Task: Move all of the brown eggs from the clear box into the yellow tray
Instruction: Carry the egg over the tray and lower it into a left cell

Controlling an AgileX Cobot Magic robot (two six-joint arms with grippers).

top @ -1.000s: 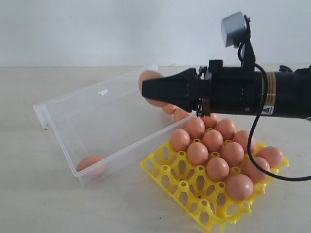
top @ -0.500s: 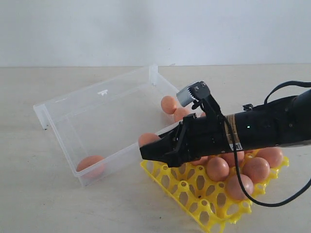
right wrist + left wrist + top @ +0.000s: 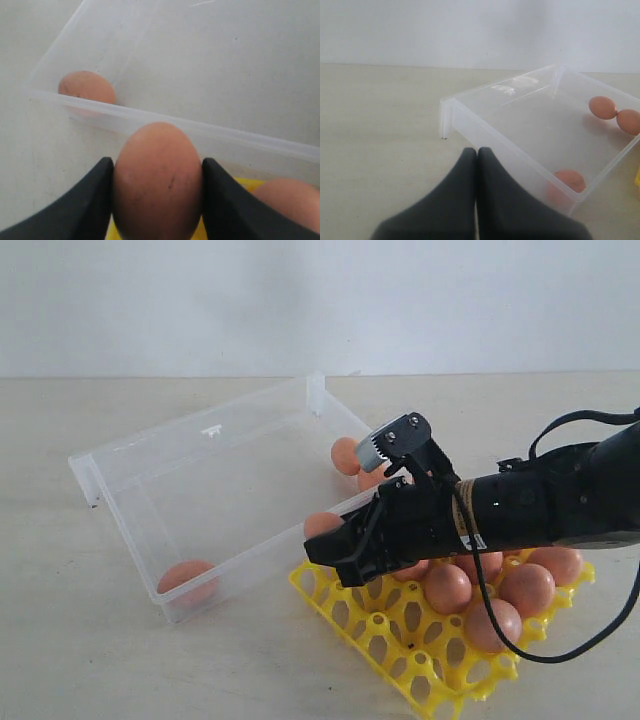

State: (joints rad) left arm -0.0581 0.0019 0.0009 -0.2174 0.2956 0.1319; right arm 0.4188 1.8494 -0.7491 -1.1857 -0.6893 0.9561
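- My right gripper is clamped on one brown egg, with a black finger on each side of it.
- In the exterior view that egg sits mid-frame, at the yellow tray's left corner and just in front of the clear box's near wall; I cannot tell whether it touches a cup.
- The tray, at lower right, carries a cluster of tray eggs on its right side; the left cups are bare.
- The box, at centre left, holds a corner egg at lower left and two far eggs at its right end.
- My left gripper is closed on nothing, short of the box's end over the table.
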